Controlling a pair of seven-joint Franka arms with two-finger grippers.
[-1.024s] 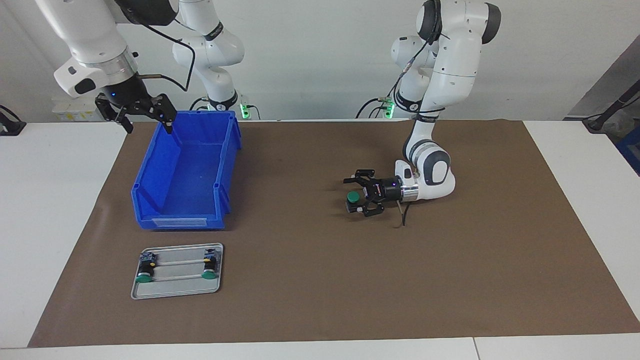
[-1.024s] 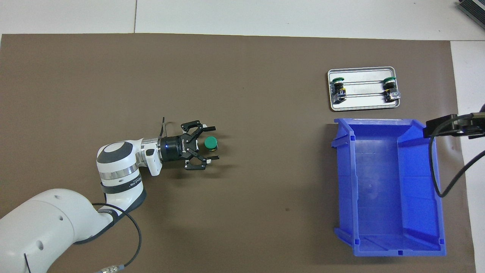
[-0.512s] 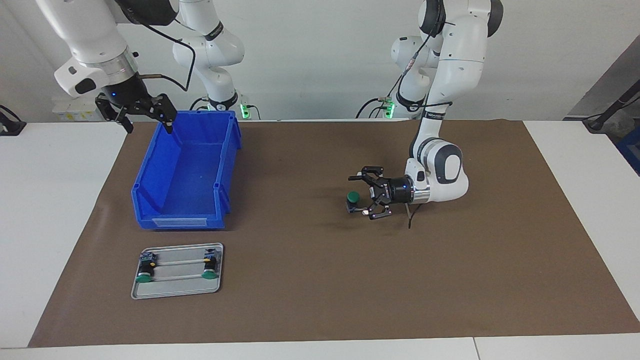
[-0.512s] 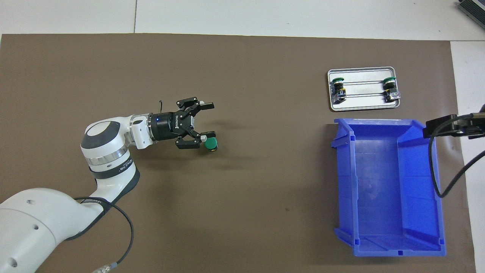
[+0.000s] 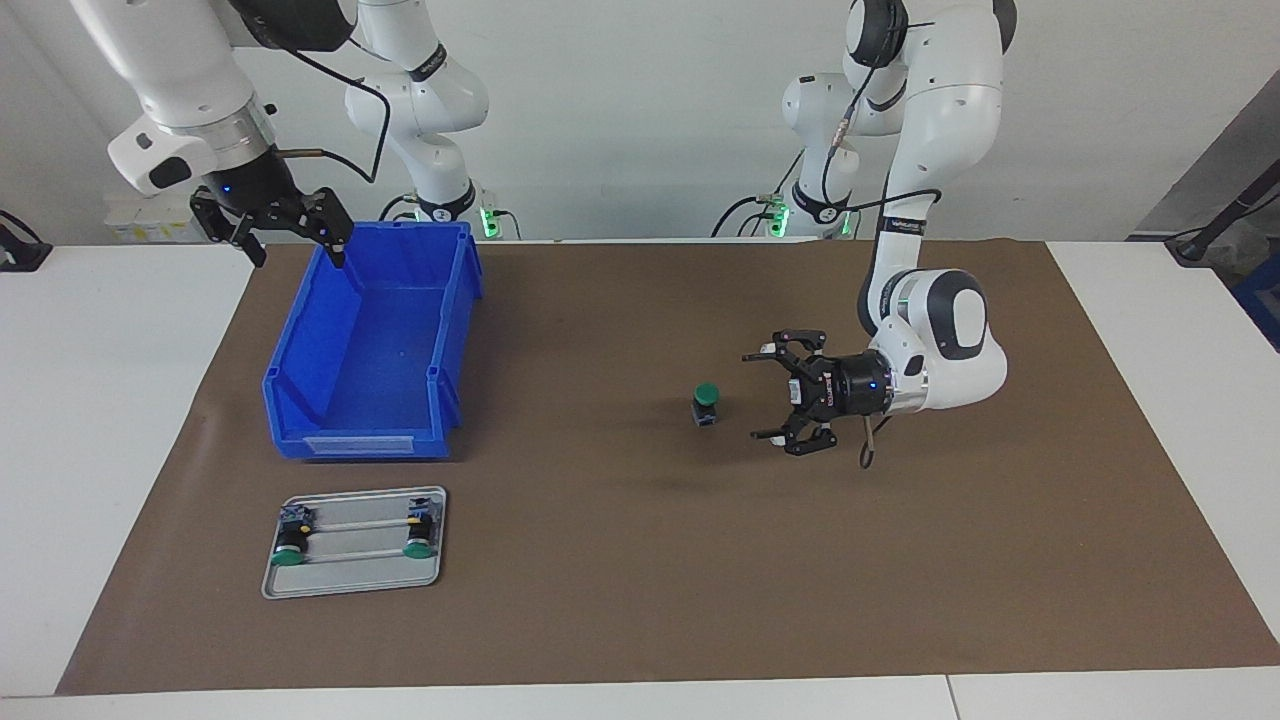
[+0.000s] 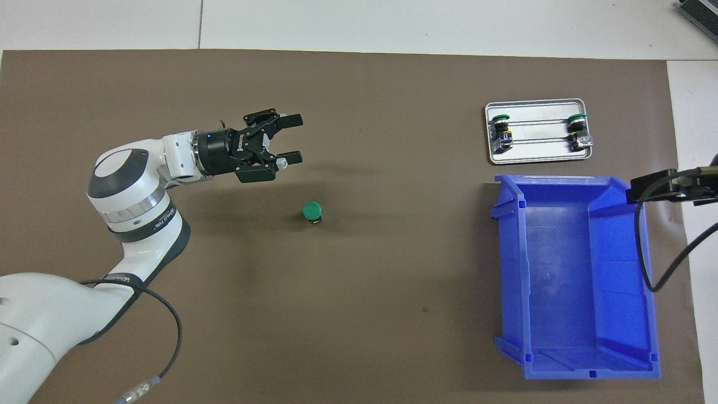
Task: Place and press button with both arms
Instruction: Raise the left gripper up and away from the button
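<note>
A green-capped button [image 5: 706, 400] stands upright on the brown mat near the table's middle, with nothing touching it; it also shows in the overhead view [image 6: 312, 212]. My left gripper [image 5: 756, 397] is open and empty. It points sideways from the left arm's end, well above the button's height, over the mat [image 6: 295, 138]. My right gripper [image 5: 298, 252] is open and empty. It hangs raised over the end of the blue bin [image 5: 300, 350] farthest from the robots and waits there.
The blue bin [image 6: 507, 280] is empty. A small metal tray [image 5: 355, 583] [image 6: 535, 159] lies farther from the robots than the bin. It holds two more green buttons [image 5: 290, 545] [image 5: 420, 535]. The brown mat [image 5: 900, 560] covers most of the table.
My left gripper, which was open around the button, has drawn back toward the left arm's end and lifted well up. The button stays upright where it was. The right arm has not moved.
</note>
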